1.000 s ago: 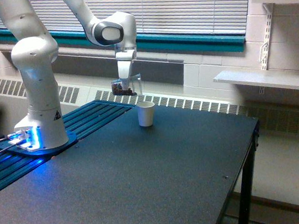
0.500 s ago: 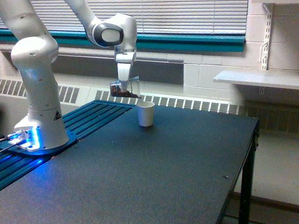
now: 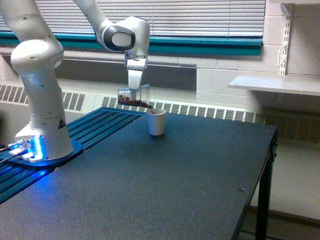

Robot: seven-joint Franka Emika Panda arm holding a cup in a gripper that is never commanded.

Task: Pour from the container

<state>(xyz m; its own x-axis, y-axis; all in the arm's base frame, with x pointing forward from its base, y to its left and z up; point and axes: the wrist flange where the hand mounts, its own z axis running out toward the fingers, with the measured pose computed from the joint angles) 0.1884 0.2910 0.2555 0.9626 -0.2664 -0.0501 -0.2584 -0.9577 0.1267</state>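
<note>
Two cups: pincer (image 3: 136, 88) grasping tilted clear cup (image 3: 133, 96), brown bits inside, above white cup (image 3: 156, 122).

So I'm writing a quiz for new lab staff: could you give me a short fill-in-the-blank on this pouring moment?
1. The gripper holds a clear cup with ____ bits inside.
2. The clear cup is tilted toward the ____ paper cup.
3. The paper cup stands upright on the dark ____.
4. Behind the arm, the window is covered by ____.

Missing words: brown; white; table; blinds
</note>
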